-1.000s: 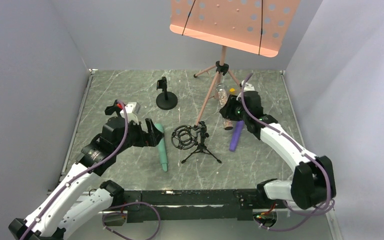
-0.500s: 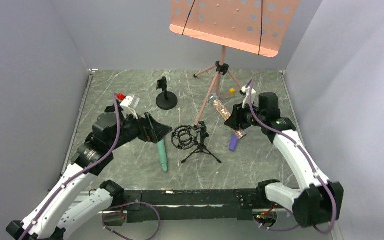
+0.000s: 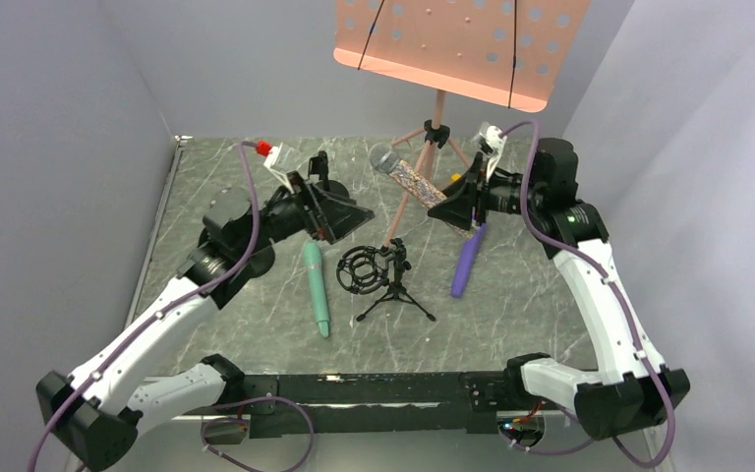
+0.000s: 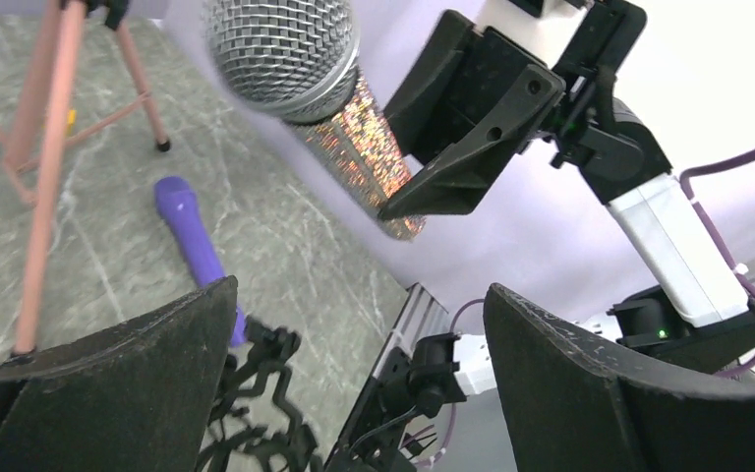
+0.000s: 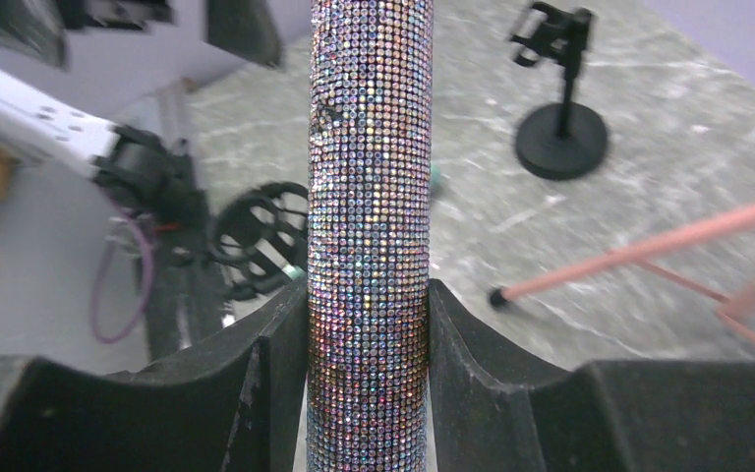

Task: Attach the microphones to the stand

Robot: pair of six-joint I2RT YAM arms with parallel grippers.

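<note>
Aloft, right pincer (image 5: 369,300) clamps glittery microphone (image 5: 369,147).

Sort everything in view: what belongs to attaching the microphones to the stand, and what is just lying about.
Belongs to the job:
glittery microphone, gripped in the right end effector
mint green microphone and purple microphone, on the table
tripod shock-mount stand
round-base clip stand

Just lying about:
orange music stand
</note>
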